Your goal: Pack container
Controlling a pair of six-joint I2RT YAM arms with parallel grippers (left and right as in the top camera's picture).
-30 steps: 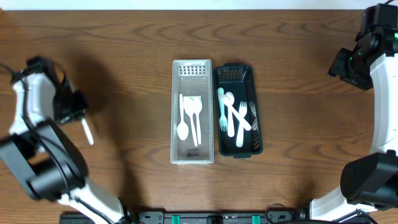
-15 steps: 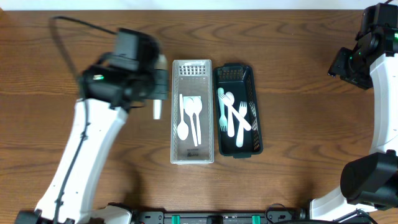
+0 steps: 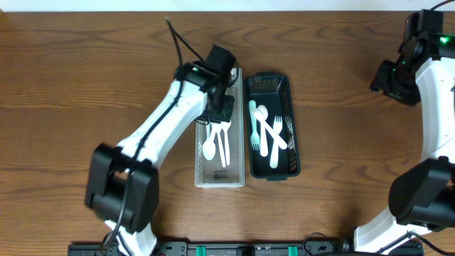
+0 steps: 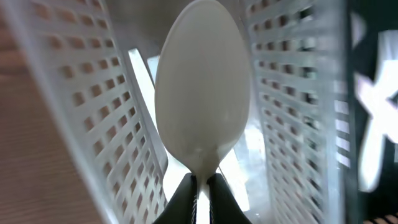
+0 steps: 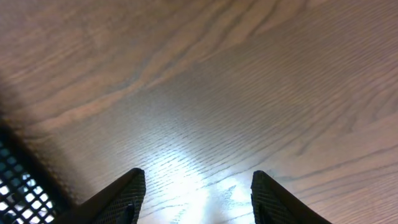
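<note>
Left pincer [image 4: 202,186] is clenched on a white plastic spoon [image 4: 202,81], between the walls of the white basket [image 3: 236,167], which sits at 9 o'clock of the dark basket [image 3: 296,121]. I'd lay it lengthwise, low, before letting go. Right pincer [image 5: 196,186] hangs released.

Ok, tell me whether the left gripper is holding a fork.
No: the left gripper pinches a white spoon by its neck, its smooth oval bowl showing inside the white basket.

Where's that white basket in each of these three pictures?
Overhead: white basket at picture centre, beneath the left gripper.
Left wrist: its slotted walls rise on both sides of the held spoon.
Right wrist: not in view.
Shared landmark: the dark basket, beside its right wall overhead, at the left wrist picture's right edge.
</note>
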